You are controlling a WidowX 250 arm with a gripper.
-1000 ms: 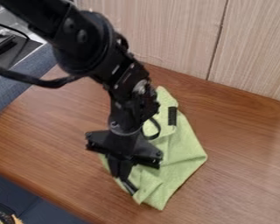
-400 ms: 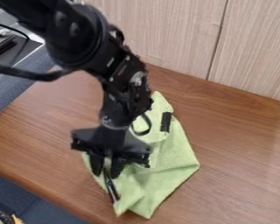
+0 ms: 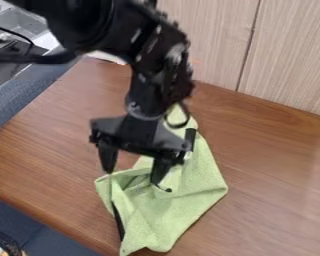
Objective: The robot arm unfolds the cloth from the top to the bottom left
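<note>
Green cloth (image 3: 189, 200) now has the hand (image 3: 134, 178) above it, risen and with fingers spread wider apart; the bottom-left pull is perhaps finished.

Light green cloth (image 3: 199, 192), brown wood-grained table (image 3: 269, 150), pale beige, finely streaked panel (image 3: 289, 50), black claw (image 3: 134, 178)

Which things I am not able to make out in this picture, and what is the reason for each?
All in the camera view:
- Part of the green cloth: hidden behind the tool.
- Upper end of the black arm: cut off by the top edge.
- Dark strip at the cloth's left side: too small to identify.
- Dark object, lower left: cut off by the edge.
</note>
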